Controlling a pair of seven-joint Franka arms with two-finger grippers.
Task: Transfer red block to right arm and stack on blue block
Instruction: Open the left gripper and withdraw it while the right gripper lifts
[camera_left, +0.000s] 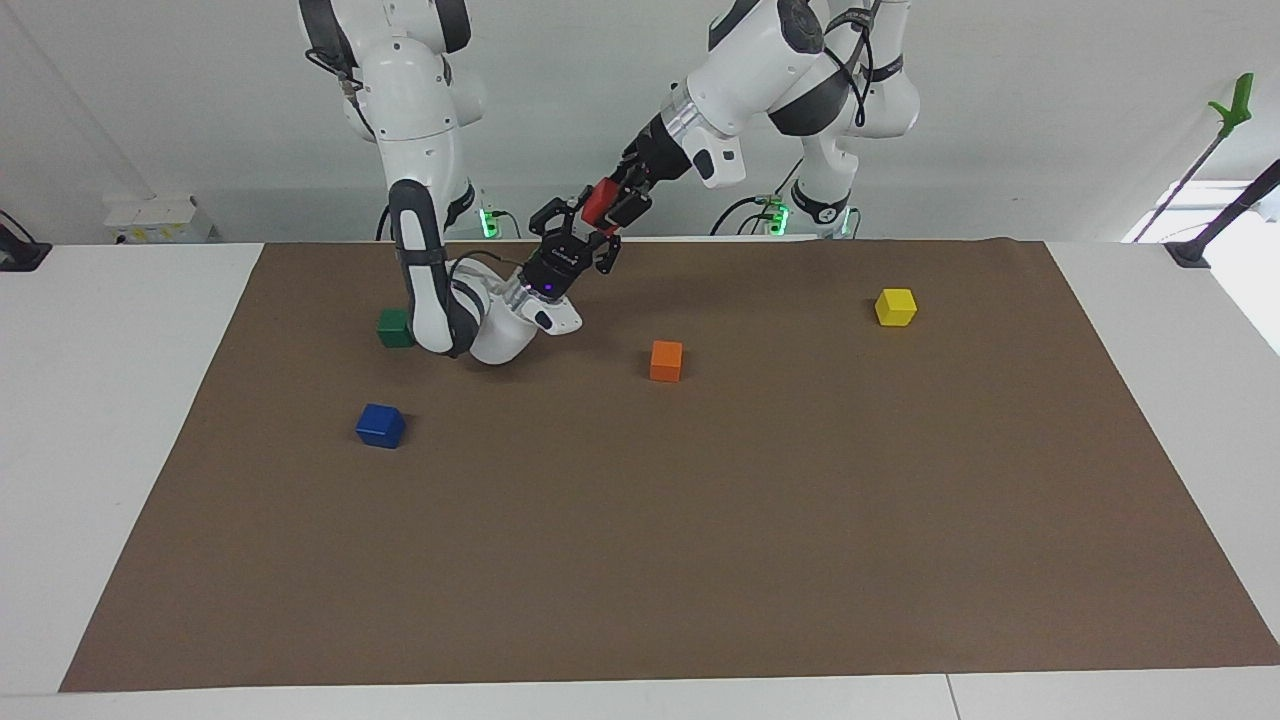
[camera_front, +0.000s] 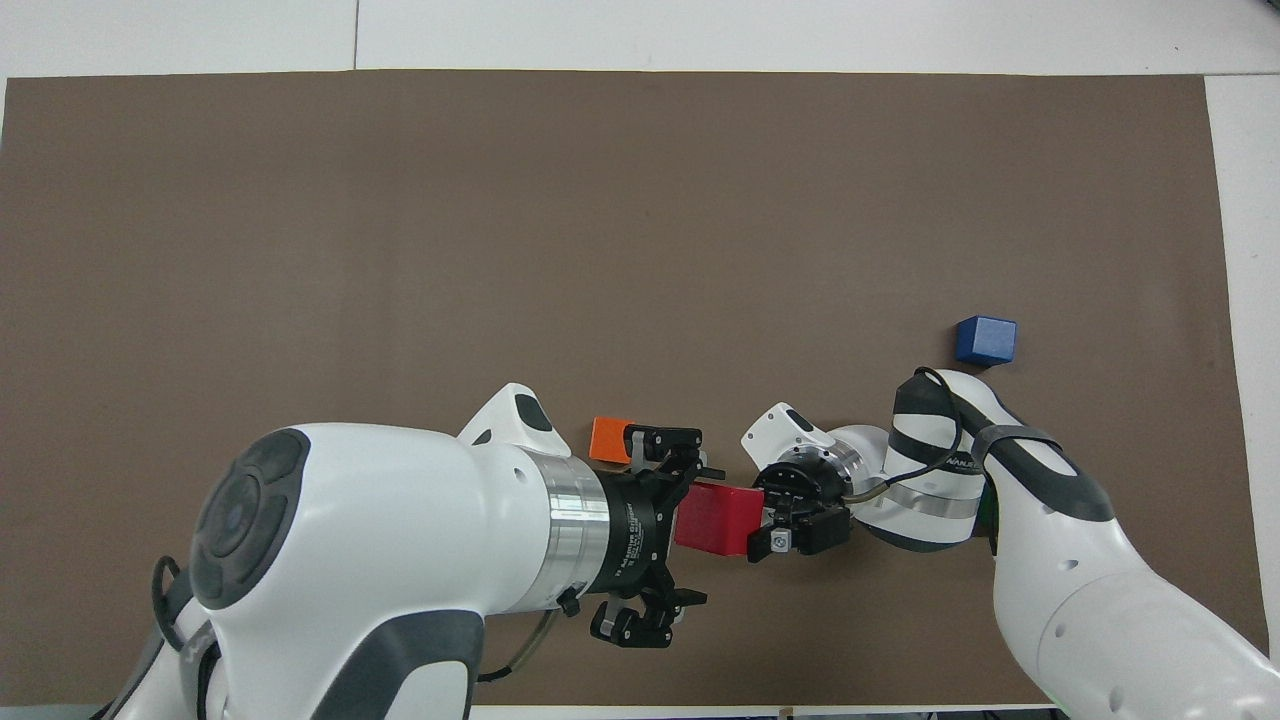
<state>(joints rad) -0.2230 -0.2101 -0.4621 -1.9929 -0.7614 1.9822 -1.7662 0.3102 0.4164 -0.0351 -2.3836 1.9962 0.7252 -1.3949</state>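
Hands meet midair: right hand (camera_front: 775, 520) clamps red block (camera_front: 716, 518); left hand (camera_front: 662, 530) spread wide around it.

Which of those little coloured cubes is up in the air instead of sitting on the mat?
The red block. It hangs between the left gripper and the right gripper; the others rest on the mat.

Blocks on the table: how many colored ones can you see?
5. Red block in the air between the grippers; green by the right arm; blue farther out; orange mid-mat; yellow toward the left arm's end.
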